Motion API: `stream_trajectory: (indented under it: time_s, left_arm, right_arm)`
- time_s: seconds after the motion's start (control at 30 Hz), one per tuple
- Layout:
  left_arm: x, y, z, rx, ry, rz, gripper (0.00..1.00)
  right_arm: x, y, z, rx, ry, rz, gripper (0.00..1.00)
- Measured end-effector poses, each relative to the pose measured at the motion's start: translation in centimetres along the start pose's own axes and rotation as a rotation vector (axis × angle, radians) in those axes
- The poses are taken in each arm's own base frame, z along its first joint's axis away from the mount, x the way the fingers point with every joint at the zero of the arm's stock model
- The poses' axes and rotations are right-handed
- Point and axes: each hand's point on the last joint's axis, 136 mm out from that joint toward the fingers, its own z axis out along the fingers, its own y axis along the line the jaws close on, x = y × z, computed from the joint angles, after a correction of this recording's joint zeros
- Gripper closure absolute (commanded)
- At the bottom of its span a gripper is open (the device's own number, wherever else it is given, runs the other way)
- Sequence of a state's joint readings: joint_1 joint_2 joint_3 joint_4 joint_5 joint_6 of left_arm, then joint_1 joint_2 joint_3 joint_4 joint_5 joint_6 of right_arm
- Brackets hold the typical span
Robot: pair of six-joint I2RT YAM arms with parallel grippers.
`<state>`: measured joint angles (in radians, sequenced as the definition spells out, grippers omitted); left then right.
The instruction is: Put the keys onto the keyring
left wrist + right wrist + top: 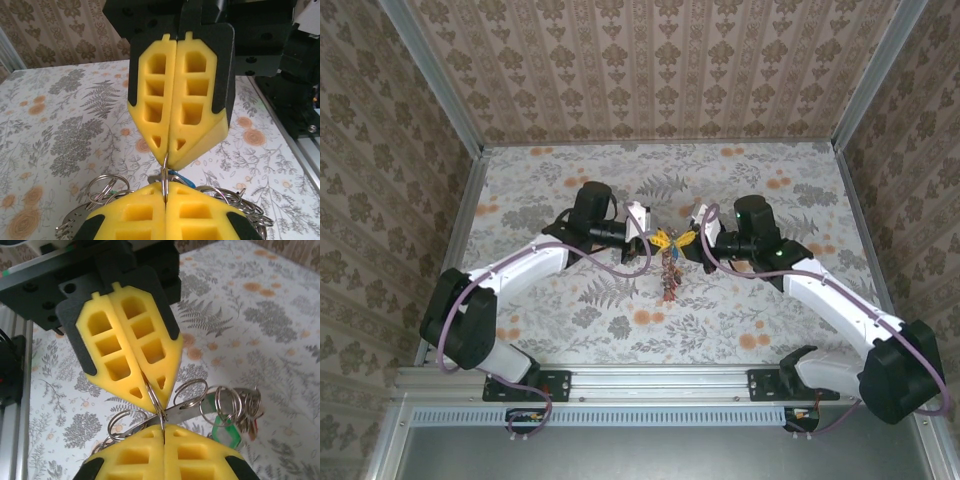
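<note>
Both grippers meet tip to tip above mid-table, left gripper [657, 241] and right gripper [686, 239]. The keyring [187, 411] is a flat curved metal band strung with several small split rings [227, 402]. Keys hang from it in a bunch [668, 276], with a green head [223, 434] and a blue head [181, 178] showing. In the left wrist view my left gripper [165, 189] is shut on one thin split ring [164, 175], and the right gripper [167, 161] pinches the same ring from above. The right wrist view shows my right gripper [164, 427] shut below, left gripper [150, 392] above.
The table [750, 320] wears a floral cloth, with patterned walls [650, 60] on three sides. A metal rail [650, 385] runs along the near edge. More loose split rings [102, 187] hang at the left of the bunch.
</note>
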<state>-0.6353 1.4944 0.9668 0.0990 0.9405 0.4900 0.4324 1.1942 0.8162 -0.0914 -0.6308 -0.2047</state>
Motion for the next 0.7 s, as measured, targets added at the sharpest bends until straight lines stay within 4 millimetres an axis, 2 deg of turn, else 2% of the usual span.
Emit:
stream_trajectory:
  time_s: [0.27,0.47,0.6,0.7]
  left_arm:
    - [1.0,0.8,0.3,-0.075,-0.003,0.009,1.0]
    - [3.0,1.1,1.0,-0.1,0.017,-0.026,1.0]
    - [3.7,1.3,1.4,-0.103,0.013,-0.046,1.0]
    - [3.2,1.1,1.5,-0.093,-0.008,-0.036,1.0]
  right_arm:
    - [1.8,-1.6,1.3,0.031,0.05,0.281,1.0]
    - [3.7,-2.4,2.5,0.038,0.104,0.45,1.0]
    - [4.3,-2.8,2.8,0.05,0.12,0.506,0.82]
    - [4.4,-3.6,2.4,0.108,0.115,0.493,0.77]
